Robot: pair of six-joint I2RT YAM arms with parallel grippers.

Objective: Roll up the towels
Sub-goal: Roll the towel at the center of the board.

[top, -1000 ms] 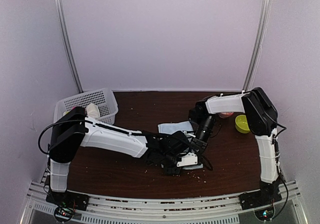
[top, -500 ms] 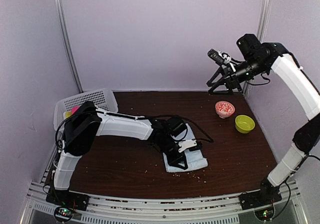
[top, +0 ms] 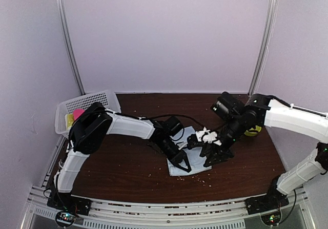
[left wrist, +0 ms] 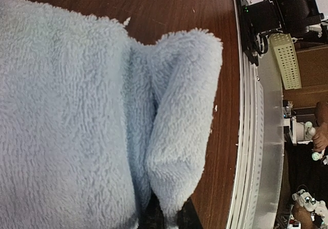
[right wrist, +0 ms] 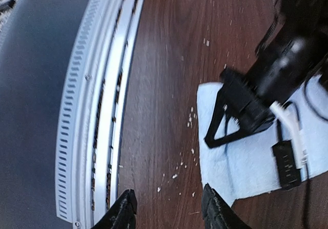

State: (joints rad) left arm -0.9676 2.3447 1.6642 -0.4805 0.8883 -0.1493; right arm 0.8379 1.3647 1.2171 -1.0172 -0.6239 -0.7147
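A pale blue towel (top: 192, 167) lies flat on the brown table near its middle front. My left gripper (top: 180, 163) rests on the towel's near left part. In the left wrist view it is shut on a folded-up corner of the towel (left wrist: 179, 137), the fabric pinched between the dark jaws (left wrist: 166, 220). My right gripper (top: 211, 157) hovers well above the towel's right edge. In the right wrist view it (right wrist: 171, 211) is open, with only bare table and crumbs between its fingertips (right wrist: 127, 208). The towel (right wrist: 246, 167) and the left gripper (right wrist: 246, 111) lie just beyond.
A white mesh basket (top: 110, 102) at the back left holds yellow and pink cloth pieces. A yellow-green bowl (top: 252, 132) peeks out behind the right arm. A metal rail (right wrist: 97, 111) runs along the table's near edge. Crumbs dot the wood by the towel.
The right arm has swung down from high at the back right to above the towel's right edge. The left gripper keeps its pinch on the towel and has shifted little.
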